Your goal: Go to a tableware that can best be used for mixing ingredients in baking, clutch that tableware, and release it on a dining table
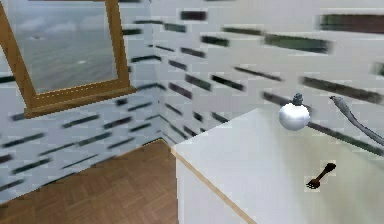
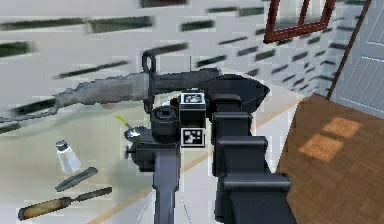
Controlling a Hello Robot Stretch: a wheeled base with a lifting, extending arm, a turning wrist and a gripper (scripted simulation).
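The worktop (image 1: 250, 170) looks pale, smooth and matt. On it a round silver piece (image 1: 293, 117) gleams like polished metal, and a knife (image 2: 60, 205) has a brown, wooden-looking handle. Beside the worktop the floor (image 1: 100, 190) is brown wood planking, the wall (image 1: 200, 60) behind it is white-painted brick, and over the worktop the arm (image 2: 240, 170) and tool (image 2: 150, 140) look dark and matt.

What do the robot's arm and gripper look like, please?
The arm is a dark, square bar built of stepped segments. At its far end sit two small white squares with black marks. Left of them is the gripper, a dark body with two thin fingers.
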